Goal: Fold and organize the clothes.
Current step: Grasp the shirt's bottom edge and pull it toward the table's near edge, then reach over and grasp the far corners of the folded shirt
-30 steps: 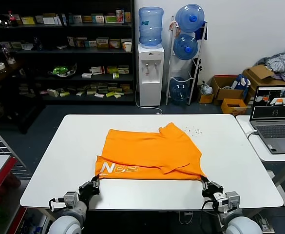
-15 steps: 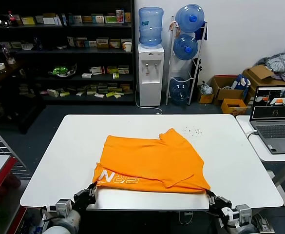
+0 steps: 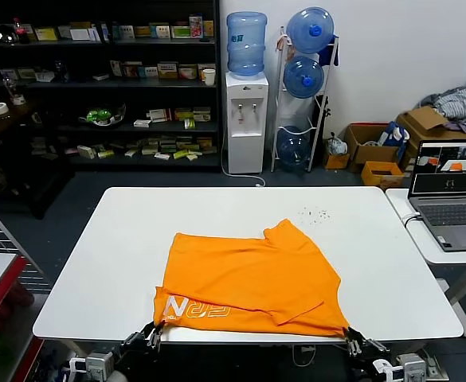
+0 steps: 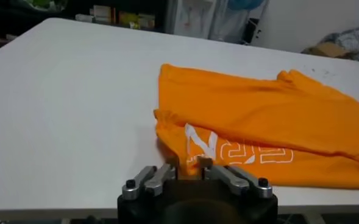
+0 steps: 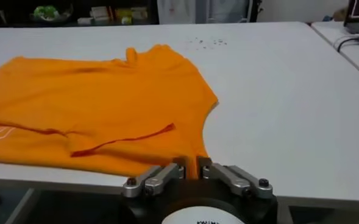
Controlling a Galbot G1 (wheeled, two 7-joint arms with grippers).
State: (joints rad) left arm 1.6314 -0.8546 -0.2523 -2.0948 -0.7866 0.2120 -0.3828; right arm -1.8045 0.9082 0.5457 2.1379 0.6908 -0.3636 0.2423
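The bright orange T-shirt point(image 3: 248, 278) lies folded on the white table point(image 3: 121, 239), its white lettering point(image 3: 197, 307) along the near edge. My left gripper point(image 3: 151, 334) is letting go of the shirt's near left corner at the table's front edge; the left wrist view shows the gripper point(image 4: 189, 165) with orange cloth point(image 4: 258, 128) between its fingers. My right gripper point(image 3: 350, 337) is letting go of the near right corner; the right wrist view shows the gripper point(image 5: 191, 165) with a strip of the shirt point(image 5: 106, 103) between its fingers. The near hem lies just short of the front edge.
A second table with an open laptop point(image 3: 452, 195) stands to the right. Shelves point(image 3: 97, 87), a water dispenser point(image 3: 245, 103) and spare bottles stand behind. Cardboard boxes with a grey cloth bundle point(image 3: 456, 103) sit at far right. Small dark specks point(image 3: 316, 213) lie on the table.
Both grippers have pulled the shirt's near edge toward me, close to the table's front edge. The whole shirt has slid nearer and both grippers have dropped lower in view.
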